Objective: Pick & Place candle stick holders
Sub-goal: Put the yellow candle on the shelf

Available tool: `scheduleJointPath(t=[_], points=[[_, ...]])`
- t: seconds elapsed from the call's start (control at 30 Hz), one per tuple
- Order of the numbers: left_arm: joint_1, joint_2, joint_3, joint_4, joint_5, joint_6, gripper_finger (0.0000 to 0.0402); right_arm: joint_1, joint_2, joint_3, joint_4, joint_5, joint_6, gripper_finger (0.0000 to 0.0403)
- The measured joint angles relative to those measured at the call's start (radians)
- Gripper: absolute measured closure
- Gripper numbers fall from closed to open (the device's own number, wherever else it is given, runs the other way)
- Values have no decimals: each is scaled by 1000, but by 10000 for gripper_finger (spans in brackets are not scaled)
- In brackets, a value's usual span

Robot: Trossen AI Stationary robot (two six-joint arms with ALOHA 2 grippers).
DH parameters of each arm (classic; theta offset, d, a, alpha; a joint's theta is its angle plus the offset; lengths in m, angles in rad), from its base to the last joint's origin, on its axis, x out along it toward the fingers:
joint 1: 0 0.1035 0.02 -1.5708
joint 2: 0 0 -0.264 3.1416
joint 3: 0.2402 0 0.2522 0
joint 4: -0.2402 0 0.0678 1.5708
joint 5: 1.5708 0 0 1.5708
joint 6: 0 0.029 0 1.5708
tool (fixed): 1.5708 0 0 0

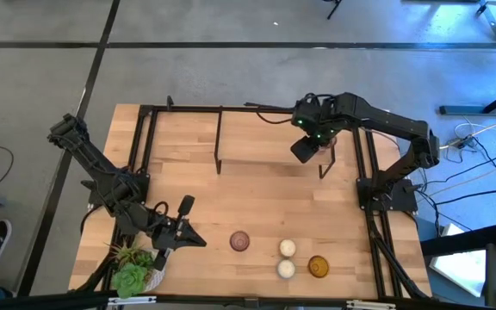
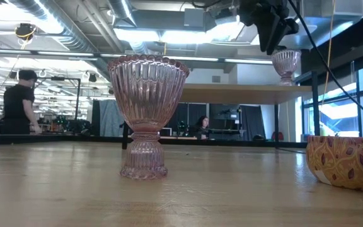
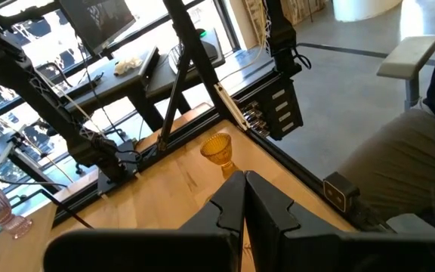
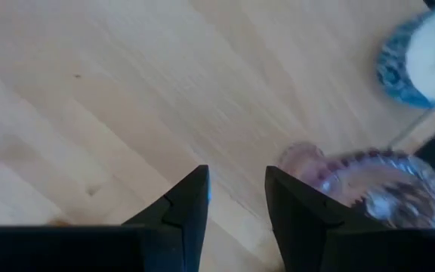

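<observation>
While right gripper (image 4: 236, 198) hovers: fingers parted, gripping nothing
pink holder (image 4: 376, 185): just beside them, outside the gap
left gripper (image 3: 244, 198): closed

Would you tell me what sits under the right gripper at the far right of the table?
Beneath the right gripper, whose fingers are apart and empty, lies bare wood of the raised shelf. A pink glass holder stands just beside it, with a blue-rimmed cream one farther off.

Holders: two pink (image 1: 240, 241), three cream (image 1: 288, 248), one amber (image 1: 318, 267) (six visible).
</observation>
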Motion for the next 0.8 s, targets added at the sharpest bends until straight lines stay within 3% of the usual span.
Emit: scheduleJointPath(t=[0.3,0.43,0.53,0.63,0.8], points=[[0,0,0,0,0,0,398,87,-1,44,273,-172,-103,268],[0,0,0,0,0,0,398,204,-1,103,422,-288,-127,268],[-1,0,0,0,0,0,398,334,-2,133,504,-301,-143,268],[-3,0,0,-4,0,-2,398,485,-2,138,537,-214,-155,268],[-9,0,0,13,-4,-13,398,740,-1,121,400,185,-62,268]])
